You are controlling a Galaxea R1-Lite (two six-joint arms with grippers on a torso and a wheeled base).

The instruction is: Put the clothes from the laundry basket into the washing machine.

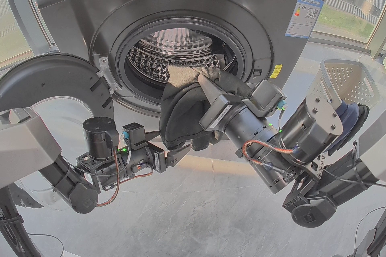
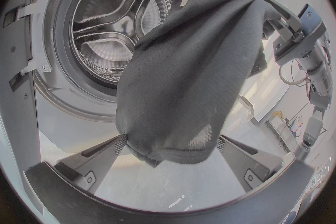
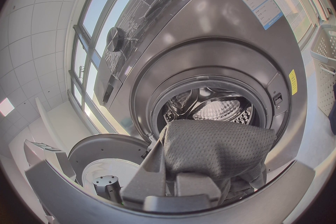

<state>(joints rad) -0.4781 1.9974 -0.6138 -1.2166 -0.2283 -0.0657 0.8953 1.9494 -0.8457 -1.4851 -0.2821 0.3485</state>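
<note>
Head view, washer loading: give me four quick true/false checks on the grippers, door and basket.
1. The right gripper holds the dark garment at the drum opening. True.
2. The washing machine door is closed. False: it stands swung open on the robot's left.
3. The left gripper is shut on the garment. False: it is open, at the garment's lower edge.
4. The laundry basket has dark blue clothing in it. True.

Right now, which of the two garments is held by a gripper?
The dark grey mesh garment, clamped in the right gripper before the open washing machine. The navy garment hangs from the laundry basket, untouched.
</note>
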